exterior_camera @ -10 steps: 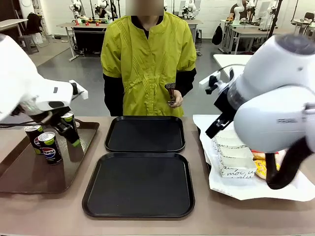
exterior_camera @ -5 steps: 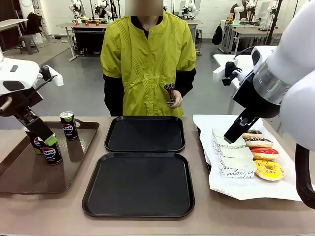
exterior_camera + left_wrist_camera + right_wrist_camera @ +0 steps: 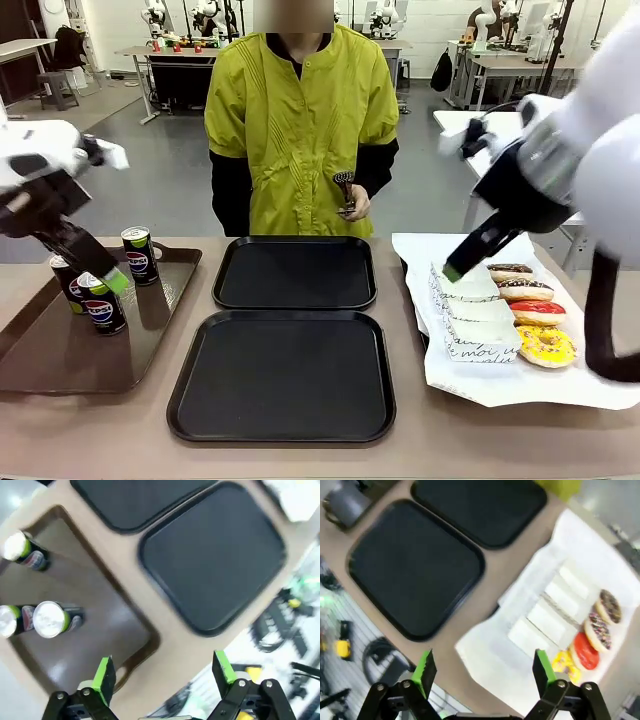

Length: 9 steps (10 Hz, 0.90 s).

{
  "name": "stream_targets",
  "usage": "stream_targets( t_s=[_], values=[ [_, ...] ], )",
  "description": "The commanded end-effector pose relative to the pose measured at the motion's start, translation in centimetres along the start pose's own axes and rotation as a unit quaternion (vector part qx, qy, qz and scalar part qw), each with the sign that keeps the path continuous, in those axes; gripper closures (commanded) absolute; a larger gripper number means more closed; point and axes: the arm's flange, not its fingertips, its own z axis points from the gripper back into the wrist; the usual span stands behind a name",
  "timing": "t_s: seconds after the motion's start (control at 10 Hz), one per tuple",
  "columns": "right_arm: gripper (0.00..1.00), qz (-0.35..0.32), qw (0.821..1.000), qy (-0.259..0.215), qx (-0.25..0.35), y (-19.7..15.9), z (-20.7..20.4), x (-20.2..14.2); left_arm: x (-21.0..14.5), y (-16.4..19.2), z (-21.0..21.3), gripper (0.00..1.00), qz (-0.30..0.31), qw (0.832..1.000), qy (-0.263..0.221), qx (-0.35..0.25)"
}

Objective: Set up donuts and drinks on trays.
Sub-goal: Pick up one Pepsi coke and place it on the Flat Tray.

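Three drinks, black Pepsi cans [image 3: 138,254] [image 3: 103,302] [image 3: 64,279], stand on a glossy brown tray [image 3: 60,360] at the left. My left gripper [image 3: 114,283] hangs open just above them; from the wrist I see the cans [image 3: 52,619] beyond its spread gripper [image 3: 164,672]. Two black trays [image 3: 295,272] [image 3: 283,375] lie bare in the middle. Several donuts [image 3: 526,290], chocolate, red [image 3: 538,312] and yellow [image 3: 545,346], lie on white paper at the right beside white paper trays [image 3: 475,318]. My right gripper [image 3: 452,271] hovers open over those paper trays [image 3: 555,605], holding nothing [image 3: 484,670].
A person in a yellow-green jacket stands at the far side, holding metal tongs [image 3: 346,190]. The white paper sheet [image 3: 500,385] overhangs the table's right part. Bare table runs along the front edge [image 3: 300,460].
My left gripper has drawn back to the left from between the cans. My right arm has swung up and away, uncovering the donuts.
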Motion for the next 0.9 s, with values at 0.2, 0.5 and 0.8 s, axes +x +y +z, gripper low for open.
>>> stream_targets(
  t_s=[0.2, 0.5, 0.8],
  values=[
    [0.00, -0.194, 0.917, -0.175, 0.302, -8.0, -0.2, -10.9, -3.5, 7.7, 3.8, 0.00, 0.197, 0.896, -0.122, -0.378],
    [0.00, -0.298, 0.877, -0.189, 0.326, -13.7, -2.0, -16.4, -6.5, 12.7, 3.0, 0.00, 0.270, 0.858, -0.134, -0.415],
    [0.00, -0.352, 0.862, -0.161, 0.327, -16.9, -4.1, -19.6, -9.0, 15.9, 1.0, 0.00, 0.311, 0.861, -0.108, -0.388]
  ],
)
